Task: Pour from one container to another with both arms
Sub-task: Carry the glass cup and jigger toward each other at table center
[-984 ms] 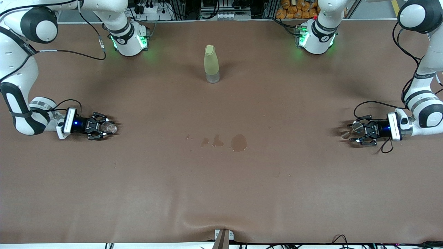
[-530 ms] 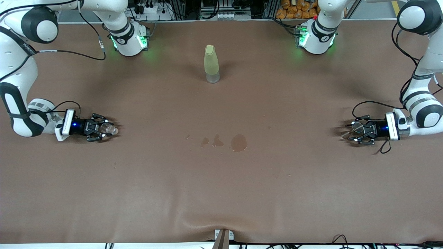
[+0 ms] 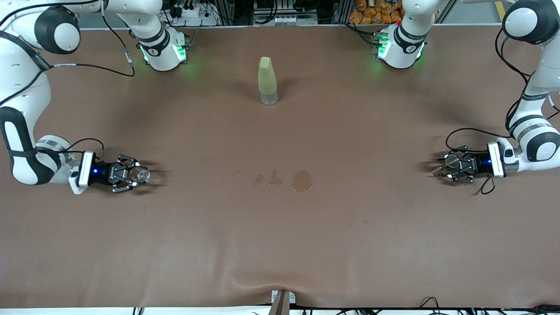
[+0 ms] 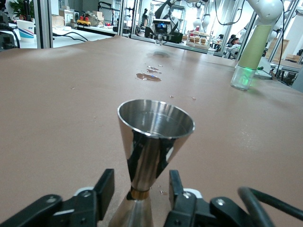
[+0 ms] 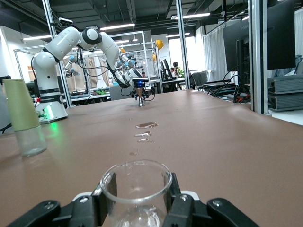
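At the right arm's end of the table, the right gripper [image 3: 133, 176] has its 2 fingers closed narrowly around the glass cup [image 3: 141, 175], which stands upright between them in the right wrist view [image 5: 137, 193]. Compared with 1.0 s ago, this gripper and cup have dropped toward 6 o'clock in the front view, nearer the camera, and the shadow below them now spreads farther toward 3 o'clock.

At the left arm's end, the left gripper [image 3: 446, 168] is closing around the steel jigger [image 3: 450, 161] at its waist, fingers about half open, the upper cone open upward [image 4: 154, 137]. It has barely moved since 0.5 s ago, sitting slightly tighter in than 1.0 s before.

Between the 2 grippers, 3 small wet patches [image 3: 302, 180] mark the brown tabletop [image 3: 280, 245], unchanged. From them toward 12 o'clock, farther from the camera, the yellow-green bottle [image 3: 267, 81] stands upright where it was.
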Motion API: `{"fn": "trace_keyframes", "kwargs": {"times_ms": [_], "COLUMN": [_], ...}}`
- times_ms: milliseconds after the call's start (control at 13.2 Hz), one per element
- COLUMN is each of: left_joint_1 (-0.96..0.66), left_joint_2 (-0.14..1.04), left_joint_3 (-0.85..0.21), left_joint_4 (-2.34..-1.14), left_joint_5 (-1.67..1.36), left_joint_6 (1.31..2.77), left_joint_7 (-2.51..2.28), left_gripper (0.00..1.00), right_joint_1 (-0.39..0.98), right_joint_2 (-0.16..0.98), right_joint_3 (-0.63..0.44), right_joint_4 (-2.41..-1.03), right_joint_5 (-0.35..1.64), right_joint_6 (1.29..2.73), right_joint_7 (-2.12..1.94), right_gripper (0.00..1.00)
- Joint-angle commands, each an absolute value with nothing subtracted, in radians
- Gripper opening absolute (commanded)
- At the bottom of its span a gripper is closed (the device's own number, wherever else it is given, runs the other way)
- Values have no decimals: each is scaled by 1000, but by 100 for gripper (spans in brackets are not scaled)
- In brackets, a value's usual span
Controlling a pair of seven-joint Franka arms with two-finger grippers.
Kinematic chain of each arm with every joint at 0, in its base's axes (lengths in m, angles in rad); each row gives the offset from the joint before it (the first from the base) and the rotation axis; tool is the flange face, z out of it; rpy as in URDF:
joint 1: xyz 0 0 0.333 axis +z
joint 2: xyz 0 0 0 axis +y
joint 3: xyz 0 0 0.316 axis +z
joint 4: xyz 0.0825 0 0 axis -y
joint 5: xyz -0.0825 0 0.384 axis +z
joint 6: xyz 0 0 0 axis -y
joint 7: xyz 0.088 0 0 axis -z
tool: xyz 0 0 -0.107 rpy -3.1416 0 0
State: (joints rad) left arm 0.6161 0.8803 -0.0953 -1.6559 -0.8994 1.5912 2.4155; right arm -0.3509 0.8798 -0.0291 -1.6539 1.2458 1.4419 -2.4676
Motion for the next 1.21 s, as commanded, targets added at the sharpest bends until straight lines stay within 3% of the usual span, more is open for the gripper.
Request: {"fn": "trace_keyframes", "kwargs": {"times_ms": [0,227,378,606,757,833,1135], "left_joint_1": [621,621,620,615,612,609,575], "left_joint_2": [882,881,877,870,867,859,819], "left_joint_3": [-95,-95,-95,-95,-95,-97,-149], "left_joint_4": [-1655,-1655,-1655,-1651,-1638,-1632,-1628], "left_joint_5": [-922,-922,-922,-922,-922,-920,-923], "left_joint_6": [1586,1586,1588,1588,1588,1588,1601], "left_joint_7": [2441,2441,2439,2433,2431,2430,2422], "left_gripper": [45,31,27,9,8,1,0], "right_joint_1": [-304,-252,-223,-181,-154,-138,-88], "right_joint_2": [845,822,775,694,657,652,617], "right_joint_3": [-34,-34,-34,-32,-32,-32,-34], "right_joint_4": [-1638,-1612,-1601,-1601,-1609,-1611,-1611], "right_joint_5": [1301,1339,1339,1344,1367,1380,1422], "right_joint_6": [1480,1514,1540,1552,1578,1580,1624], "right_joint_7": [-2424,-2404,-2331,-2185,-2151,-2134,-2064], "right_gripper": [23,23,23,24,24,24,24]}}
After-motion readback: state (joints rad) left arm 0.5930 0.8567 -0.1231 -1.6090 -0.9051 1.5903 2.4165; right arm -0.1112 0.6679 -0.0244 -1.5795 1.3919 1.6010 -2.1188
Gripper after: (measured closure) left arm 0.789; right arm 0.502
